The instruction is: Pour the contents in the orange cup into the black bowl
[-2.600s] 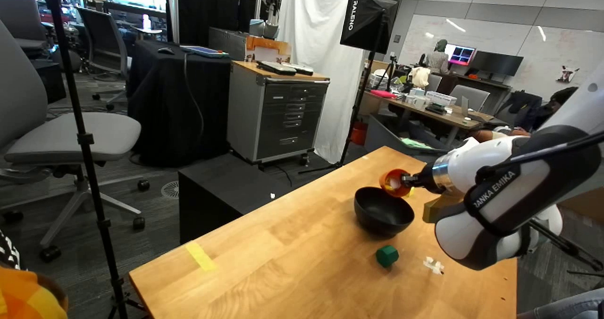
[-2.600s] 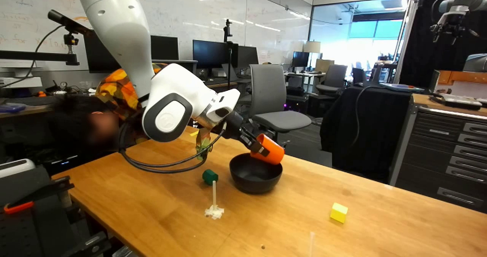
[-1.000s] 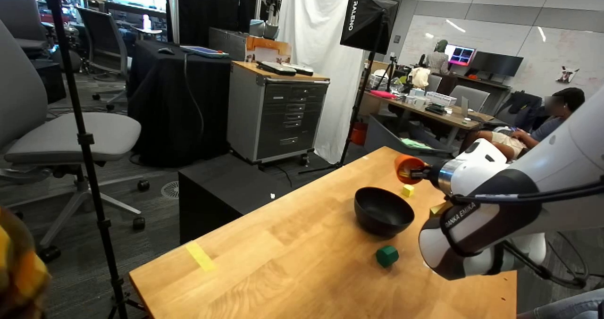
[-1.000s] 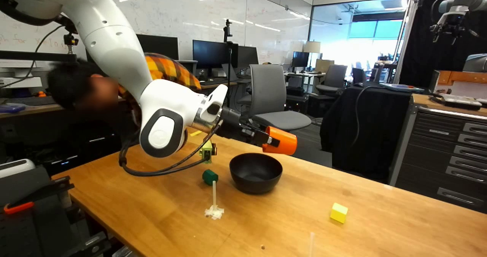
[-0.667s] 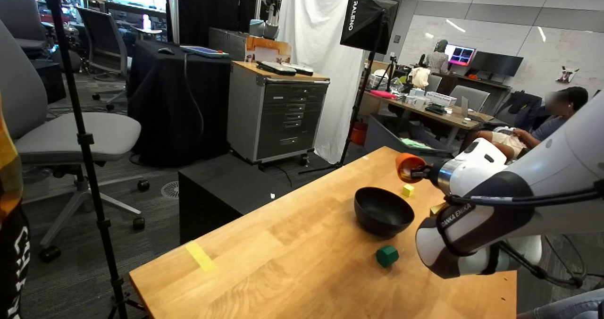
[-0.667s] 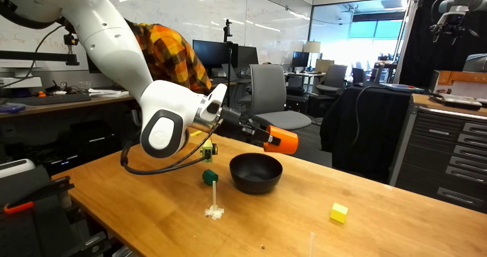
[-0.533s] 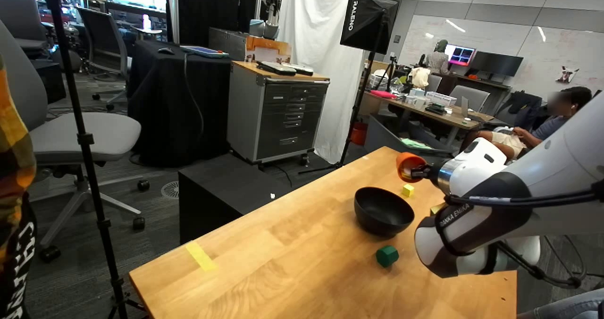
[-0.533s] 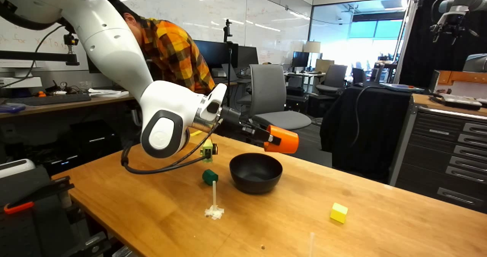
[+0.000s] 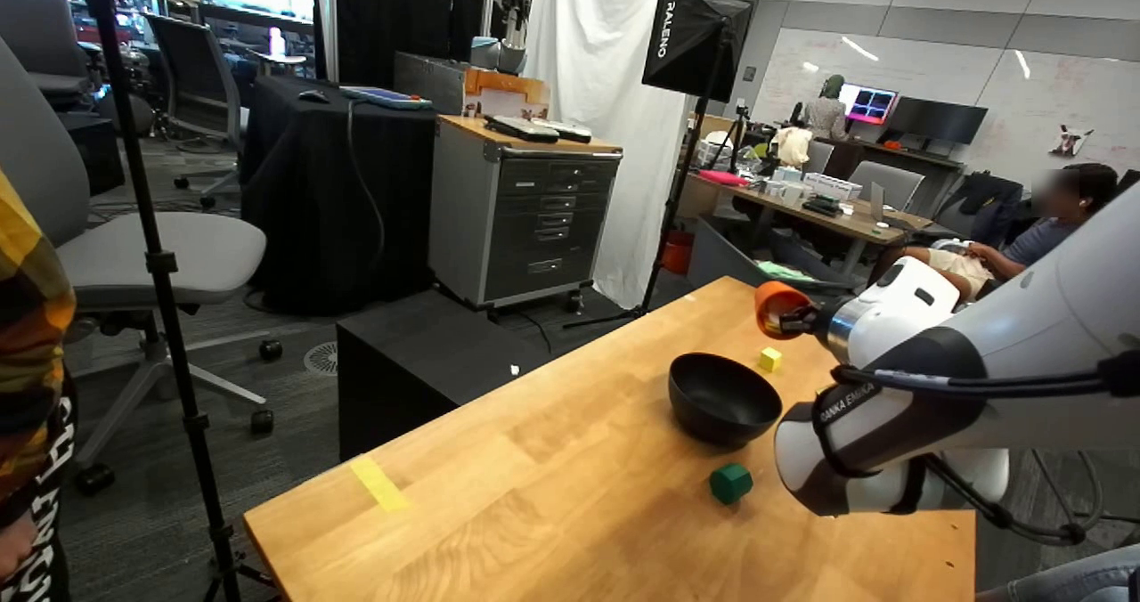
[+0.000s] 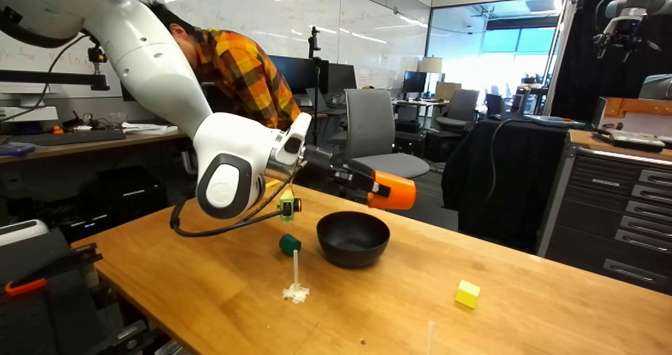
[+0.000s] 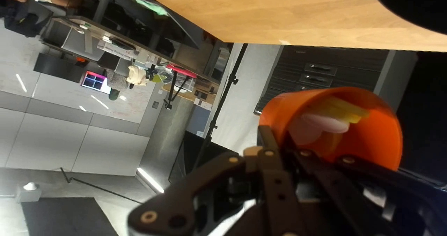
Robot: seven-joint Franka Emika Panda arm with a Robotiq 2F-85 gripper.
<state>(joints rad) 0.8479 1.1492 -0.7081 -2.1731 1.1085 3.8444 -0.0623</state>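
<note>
My gripper [image 9: 799, 320] is shut on the wall of the orange cup [image 9: 782, 308], one finger inside and one outside. In an exterior view the cup [image 10: 396, 191] lies nearly level on its side, mouth toward the gripper, above and beyond the bowl's far rim. In the wrist view, the contents [image 11: 330, 119], pale yellow and whitish pieces, show inside the cup [image 11: 379, 134]; the fingertips [image 11: 281, 141] pinch its rim. The black bowl [image 9: 726, 402] stands upright on the table in both exterior views [image 10: 353, 239]. No pieces show in it; its bottom is dark.
A green block [image 9: 731, 484] sits beside the bowl. A yellow block [image 10: 467, 293] lies on the wooden table [image 9: 534, 459]. A thin upright stick [image 10: 295, 268] is taped to the table near the bowl. A person in a plaid shirt [image 10: 247, 71] stands behind the arm.
The cup has risen and moved away from over the bowl, turning from tilted mouth-up to nearly level. In the last half second it shifted slightly farther off. The bowl has not moved.
</note>
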